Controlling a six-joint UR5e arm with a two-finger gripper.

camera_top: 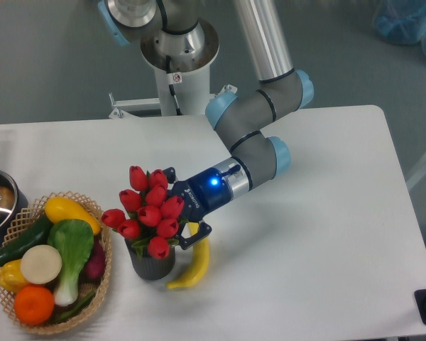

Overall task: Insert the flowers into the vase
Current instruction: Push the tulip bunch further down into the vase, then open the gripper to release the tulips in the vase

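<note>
Flowers going into the vase, nearly seated

Fixed camera: the gripper [176, 210] has let go of the flowers [148, 211], their stems seemingly inside the vase [152, 263] near the table's [305, 234] front left; next it likely needs to back off cleanly. Glossy red buds, some green leaves, banana [193, 264] touching the vase's right side

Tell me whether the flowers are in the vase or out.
In: the flowers sit over the vase, their base hidden in its mouth. The gripper is beside them.
</note>
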